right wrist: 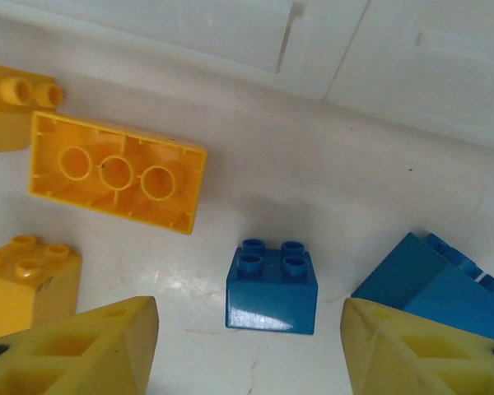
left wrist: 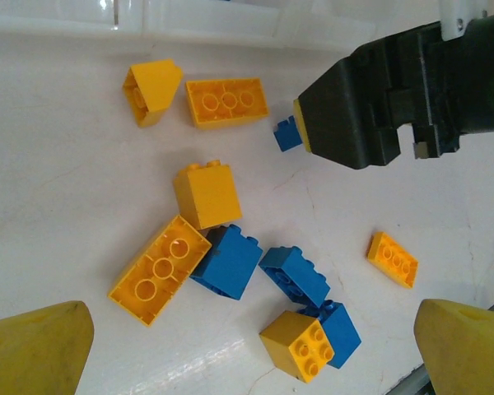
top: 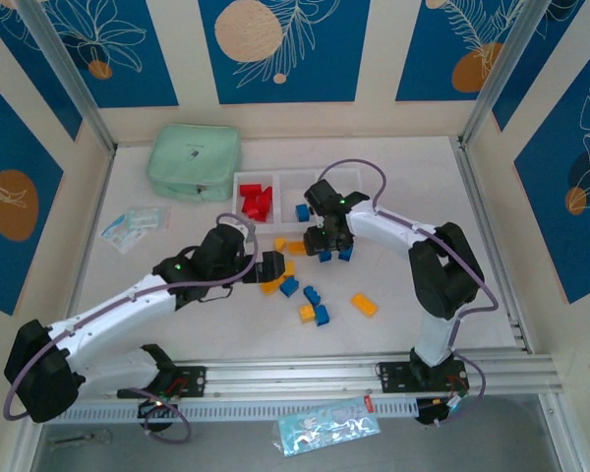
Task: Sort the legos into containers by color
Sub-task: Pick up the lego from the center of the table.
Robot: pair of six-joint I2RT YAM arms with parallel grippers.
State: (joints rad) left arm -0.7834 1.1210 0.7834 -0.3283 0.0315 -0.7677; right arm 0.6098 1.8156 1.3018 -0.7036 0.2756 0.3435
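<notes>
Three joined translucent containers stand at the back: the left one [top: 256, 197] holds red legos [top: 257, 202], the middle one [top: 300, 197] a blue brick [top: 302, 211]. Yellow and blue legos lie loose in front of them. My right gripper [right wrist: 251, 350] is open, low over the table, with a small blue square brick [right wrist: 272, 287] between its yellow fingertips [right wrist: 82, 346], untouched. A yellow oblong brick [right wrist: 118, 172] lies upside down to its left. My left gripper [left wrist: 251, 354] is open above a cluster: a yellow oblong [left wrist: 159, 270], two blue bricks [left wrist: 228, 261], a yellow square [left wrist: 302, 346].
A mint-green pouch [top: 194, 161] sits at the back left, with a plastic packet [top: 133, 226] near it. The right gripper's black body [left wrist: 395, 95] hangs close ahead of my left one. An orange flat brick [top: 364, 304] lies apart to the right. A metal rail [top: 374, 374] runs along the near edge.
</notes>
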